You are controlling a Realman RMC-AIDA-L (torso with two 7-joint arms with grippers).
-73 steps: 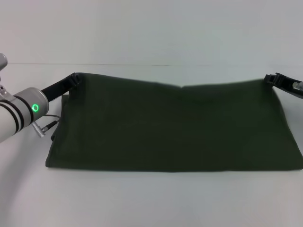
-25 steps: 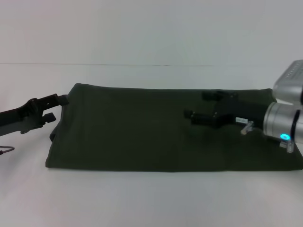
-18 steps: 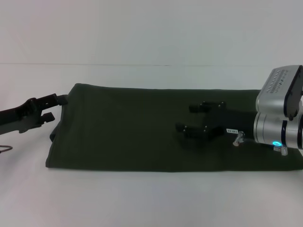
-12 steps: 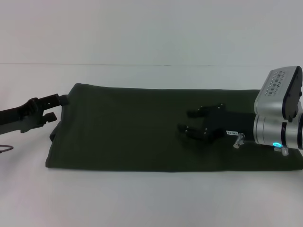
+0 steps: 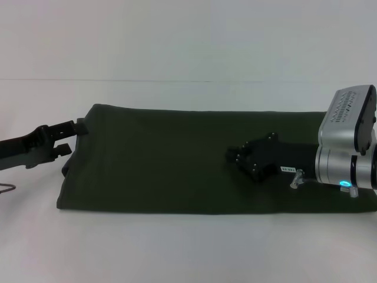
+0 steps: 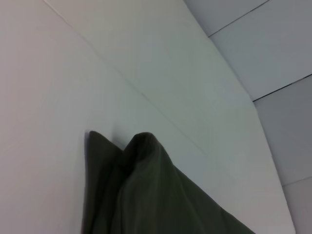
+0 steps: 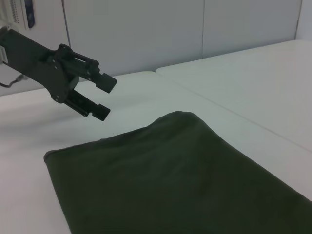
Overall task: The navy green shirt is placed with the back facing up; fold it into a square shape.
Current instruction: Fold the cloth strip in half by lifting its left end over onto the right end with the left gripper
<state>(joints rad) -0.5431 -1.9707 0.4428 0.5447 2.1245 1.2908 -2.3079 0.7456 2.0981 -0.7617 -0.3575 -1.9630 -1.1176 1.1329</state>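
Right end effector (image 5: 238, 158) now rolled, narrower

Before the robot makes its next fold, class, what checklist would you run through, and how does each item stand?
1. The navy green shirt lies flat as a long band on the white table: ok.
2. Left gripper off the cloth, at the shirt's far left corner, fingers open: ok.
3. Right gripper over the shirt's right half: ok.
4. Right gripper open or shut: cannot tell.
5. Right gripper touching the cloth or above it: cannot tell.
6. Shirt already a square: not ok.
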